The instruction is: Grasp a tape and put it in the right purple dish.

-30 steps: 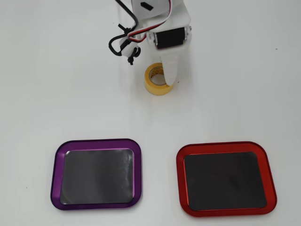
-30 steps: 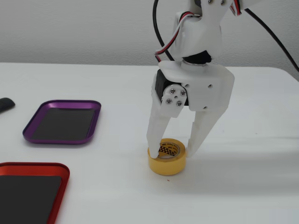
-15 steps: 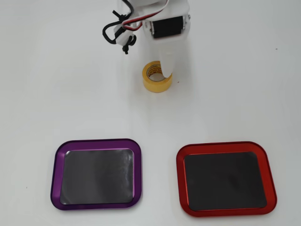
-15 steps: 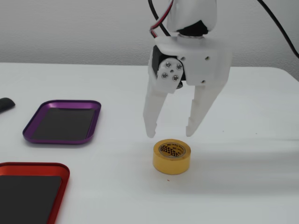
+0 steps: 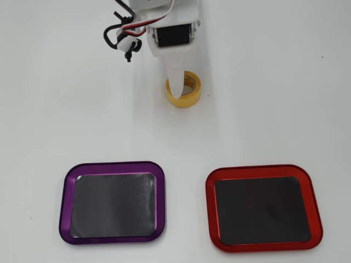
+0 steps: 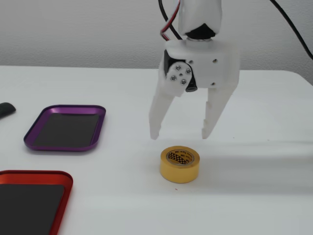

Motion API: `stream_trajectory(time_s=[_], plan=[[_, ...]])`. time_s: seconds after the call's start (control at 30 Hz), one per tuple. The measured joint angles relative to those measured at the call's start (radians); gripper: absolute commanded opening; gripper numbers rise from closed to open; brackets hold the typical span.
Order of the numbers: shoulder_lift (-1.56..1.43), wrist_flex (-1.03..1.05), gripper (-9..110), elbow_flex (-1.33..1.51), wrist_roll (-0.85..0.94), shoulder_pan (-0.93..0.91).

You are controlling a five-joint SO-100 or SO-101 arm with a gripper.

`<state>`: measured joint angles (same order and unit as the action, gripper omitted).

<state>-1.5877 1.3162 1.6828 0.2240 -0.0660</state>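
Plainly lit and bare white, the bench (image 6: 274, 196) carries everything, and behind it in the fixed view rises a pale grey wall (image 6: 73, 34). A small dark object (image 6: 6, 109) sits at the left edge of that view, too cropped to identify. The purple dish (image 5: 112, 201) and the red-rimmed tray (image 5: 264, 207) lie side by side and well apart from each other in the overhead view, purple on the left; in the fixed view the purple dish (image 6: 66, 128) lies farther back and the red tray (image 6: 32, 198) at the near left corner.

Reaching down from the top of the frame, the white arm points its tool (image 6: 180, 132) at the bench, its two fingers spread apart and empty, tips hanging above the bench. Red, white and black wires (image 5: 123, 38) loop beside the wrist servo in the overhead view.

Flat on the bench, hole upward, the tape (image 6: 179, 164) rests just below the tool, free of both fingers. From overhead one finger (image 5: 175, 82) overlaps the roll (image 5: 189, 94), though that is probably only the camera's line of sight.

Compared with a second ago, when the fingers straddled the tape at bench level, the tool has risen clear and the tape has stayed on the bench, nudged only a little.
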Motion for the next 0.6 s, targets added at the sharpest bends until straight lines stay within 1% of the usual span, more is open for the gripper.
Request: stream_trajectory(time_s=[0.3,0.5,0.6], plan=[[-0.213,-0.094,27,0.267,-0.006,0.003],[-0.279,-0.107,27,0.298,-0.005,0.008],[-0.279,-0.109,23,0.305,-0.012,0.017]])
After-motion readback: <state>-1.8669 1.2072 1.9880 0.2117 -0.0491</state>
